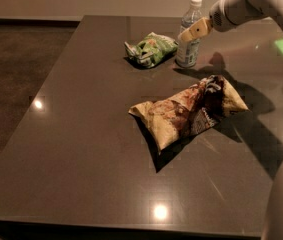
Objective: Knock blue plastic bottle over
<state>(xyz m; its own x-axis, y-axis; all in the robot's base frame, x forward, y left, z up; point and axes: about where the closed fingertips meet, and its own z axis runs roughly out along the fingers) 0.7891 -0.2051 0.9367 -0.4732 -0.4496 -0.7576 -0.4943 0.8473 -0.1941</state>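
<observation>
The blue plastic bottle [186, 52] stands upright at the far side of the dark table [81, 114], its white cap [195, 1] on top. My gripper [192, 32] reaches in from the upper right on a white arm [251, 4]. Its tan tip lies across the bottle's upper body, at or against its right side. The gripper holds nothing that I can see.
A green snack bag [150, 49] lies just left of the bottle. A crumpled brown and tan snack bag [186, 113] lies nearer the camera, in the middle of the table. The table's left edge borders a dark floor [16, 74].
</observation>
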